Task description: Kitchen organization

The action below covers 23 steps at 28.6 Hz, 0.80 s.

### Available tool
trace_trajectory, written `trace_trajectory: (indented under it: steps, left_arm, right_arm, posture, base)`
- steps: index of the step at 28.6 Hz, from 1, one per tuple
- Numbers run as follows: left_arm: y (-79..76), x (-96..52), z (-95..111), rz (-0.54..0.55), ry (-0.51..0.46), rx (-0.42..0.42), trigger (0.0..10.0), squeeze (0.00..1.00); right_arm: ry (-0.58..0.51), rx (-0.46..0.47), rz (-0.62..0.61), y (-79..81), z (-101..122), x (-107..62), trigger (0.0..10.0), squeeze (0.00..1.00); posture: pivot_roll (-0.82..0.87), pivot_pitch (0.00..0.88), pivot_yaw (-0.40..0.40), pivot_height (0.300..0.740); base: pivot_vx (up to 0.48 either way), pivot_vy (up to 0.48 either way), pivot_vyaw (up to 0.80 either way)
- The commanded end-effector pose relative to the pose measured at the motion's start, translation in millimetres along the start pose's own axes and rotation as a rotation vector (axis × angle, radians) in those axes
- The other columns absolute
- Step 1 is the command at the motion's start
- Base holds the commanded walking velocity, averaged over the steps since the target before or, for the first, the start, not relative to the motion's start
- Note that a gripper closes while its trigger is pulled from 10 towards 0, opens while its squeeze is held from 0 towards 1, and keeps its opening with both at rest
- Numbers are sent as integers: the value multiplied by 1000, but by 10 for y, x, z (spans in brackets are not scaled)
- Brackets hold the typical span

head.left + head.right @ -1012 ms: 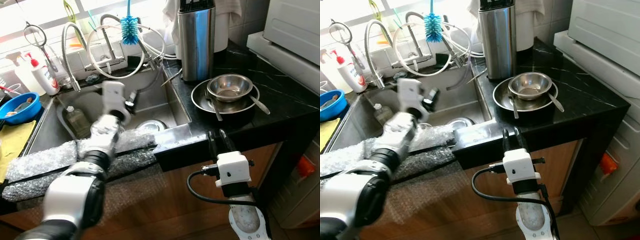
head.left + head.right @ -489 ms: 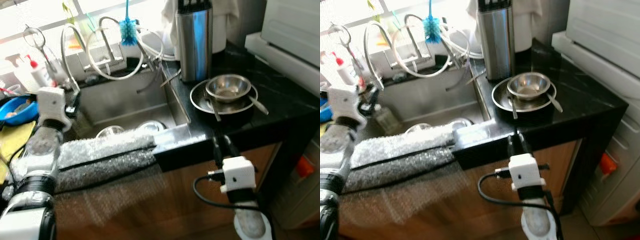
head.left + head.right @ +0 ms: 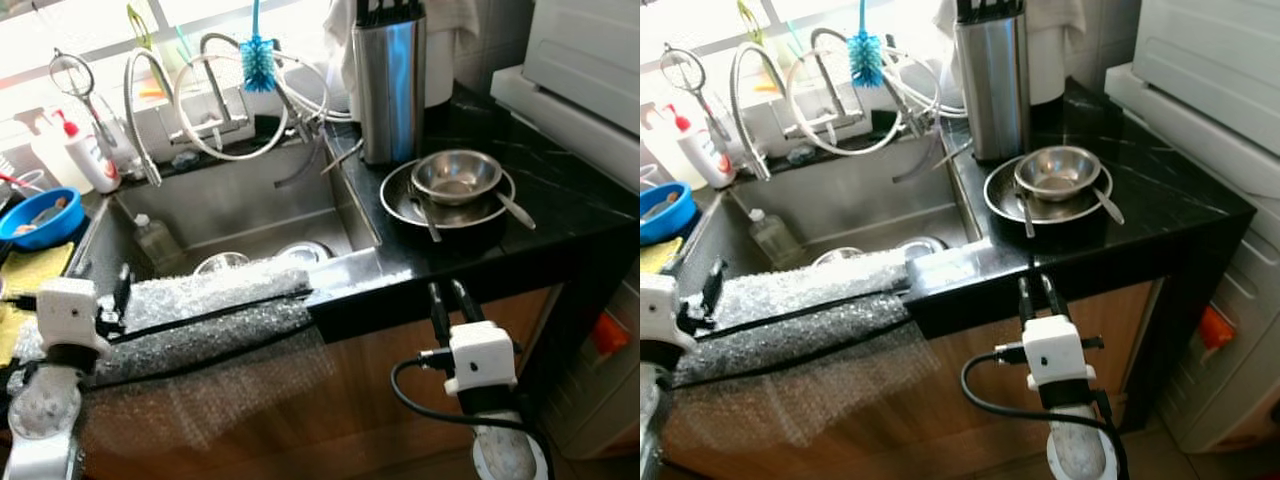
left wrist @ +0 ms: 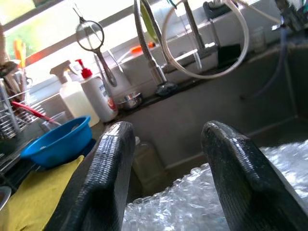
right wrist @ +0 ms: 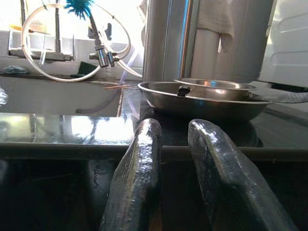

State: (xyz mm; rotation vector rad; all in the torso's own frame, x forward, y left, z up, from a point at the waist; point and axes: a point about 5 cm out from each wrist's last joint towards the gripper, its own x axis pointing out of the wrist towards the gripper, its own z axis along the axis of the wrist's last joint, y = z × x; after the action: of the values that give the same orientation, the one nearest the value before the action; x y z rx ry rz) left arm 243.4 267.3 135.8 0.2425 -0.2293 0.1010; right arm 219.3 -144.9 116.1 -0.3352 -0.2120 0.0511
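From the head view, a plate (image 3: 400, 205) holding a steel bowl (image 3: 456, 174) is seen on the black tabletop (image 3: 560, 200), directly above and ahead of the right gripper (image 3: 449, 298), the nearer arm. In its wrist view, narrowly parted, empty jaws face the plate. The left gripper (image 4: 171, 168), jaws wide, overlooks the sink (image 4: 269, 96).

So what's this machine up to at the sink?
Nothing is being held at this moment. The robot stands at a kitchen counter, both arms low in front of it. Its left gripper is open beside the bubble wrap that covers the sink's front edge. Its right gripper hangs just below the counter edge, fingers slightly parted, pointing toward a steel bowl that sits on a steel plate with two spoons.
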Motion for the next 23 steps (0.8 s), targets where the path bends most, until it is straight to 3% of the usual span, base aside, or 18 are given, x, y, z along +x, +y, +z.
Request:
trace_trajectory:
  steps: [1,5,6,12,18,23]
  left_arm:
    - [-1,-49,74,53,-1,-62,10000,0]
    - [-36,-86,74,64,7,-96,10000,0]
    - [-115,-165,93,65,31,-127,10000,0]
    - [-240,-267,29,77,82,-165,10000,0]
    - [-387,-257,50,86,93,-224,10000,0]
    - [-421,-242,77,92,86,-228,10000,0]
  right_arm:
    - [-22,23,-7,-1,69,16,10000,0]
    - [-21,22,-11,-9,69,18,10000,0]
    - [-22,21,-16,-25,75,21,10000,0]
    - [-24,16,-6,-47,81,44,10000,0]
    - [-36,-2,16,-117,110,102,10000,0]
    - [-38,-14,21,-172,113,122,10000,0]
  posture:
    - [-171,0,204,740]
    - [-172,0,203,740]
    - [-171,0,199,740]
    - [-166,0,170,740]
    - [-162,0,130,740]
    - [-157,0,113,740]
  base:
    - [0,0,0]
    - [0,0,0]
    - [0,0,0]
    - [0,0,0]
    - [0,0,0]
    - [0,0,0]
